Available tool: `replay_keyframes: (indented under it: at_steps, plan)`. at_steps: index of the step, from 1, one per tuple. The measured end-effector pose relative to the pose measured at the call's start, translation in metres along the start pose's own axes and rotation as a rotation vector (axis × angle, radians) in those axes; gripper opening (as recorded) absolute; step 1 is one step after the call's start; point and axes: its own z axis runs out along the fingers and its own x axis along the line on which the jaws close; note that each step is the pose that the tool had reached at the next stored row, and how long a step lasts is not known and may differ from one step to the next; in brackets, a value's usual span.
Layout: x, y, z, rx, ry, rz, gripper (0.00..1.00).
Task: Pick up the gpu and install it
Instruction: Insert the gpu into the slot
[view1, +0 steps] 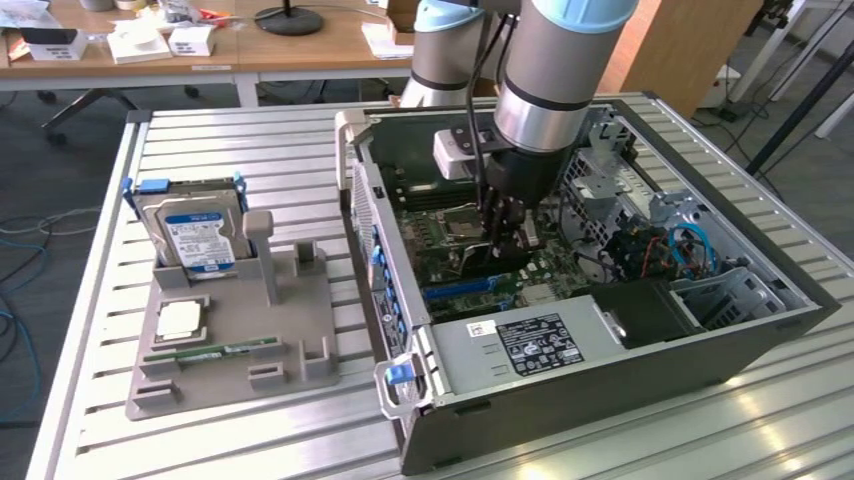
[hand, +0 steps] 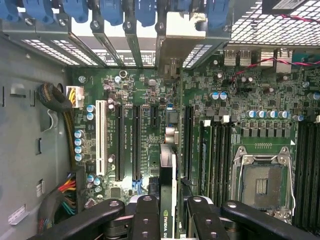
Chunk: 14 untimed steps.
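gpu (hand: 167, 167): picked up, clamped edge-on in the hand (hand: 173, 207), over the motherboard (hand: 131, 86) inside the case (view1: 601, 385); not yet seated.

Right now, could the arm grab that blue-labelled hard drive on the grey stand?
Probably not: its gripper is down inside the open computer case, shut on the gpu, and the hard drive stands outside it.

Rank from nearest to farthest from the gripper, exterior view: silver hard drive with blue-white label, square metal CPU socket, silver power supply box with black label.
1. CPU socket, on the motherboard beside the gripper.
2. Power supply box, inside the case, toward the camera.
3. Hard drive, upright in the grey holder outside the case, exterior view's left.
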Motion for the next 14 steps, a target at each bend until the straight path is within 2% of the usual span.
replay_keyframes:
  at_steps: [14]
  plan:
    - [-0.0006, 0.0061, 0.0002, 0.0000, -0.0001, 0.000, 0.26]
